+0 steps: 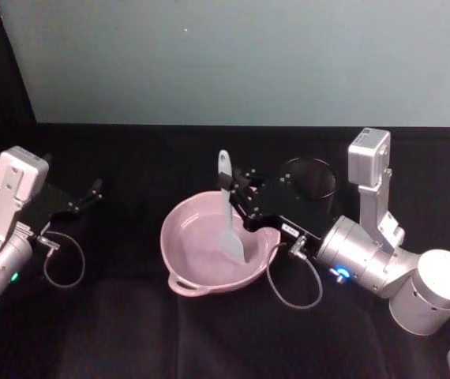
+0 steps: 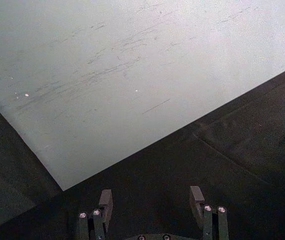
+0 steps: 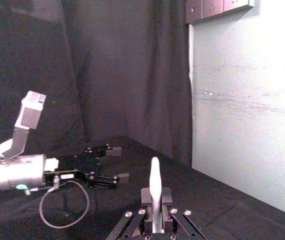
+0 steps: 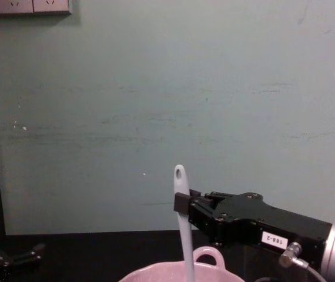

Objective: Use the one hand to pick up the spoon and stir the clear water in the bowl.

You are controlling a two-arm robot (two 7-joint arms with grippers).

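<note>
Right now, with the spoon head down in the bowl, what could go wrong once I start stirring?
The right hand grips the spoon high on its handle, so it may pivot in the grasp. The bowl sits unheld on the cloth; pushing its wall could slide or tip it. The mesh cup stands close behind the hand; wide circles might knock it. The left hand is parked apart.

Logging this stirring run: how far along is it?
Pickup looks done: the right gripper is shut on the spoon, held upright. In hand: its paddle is down inside the bowl. Left: the stirring itself, which one moment cannot confirm. The left gripper sits open at the left.
</note>
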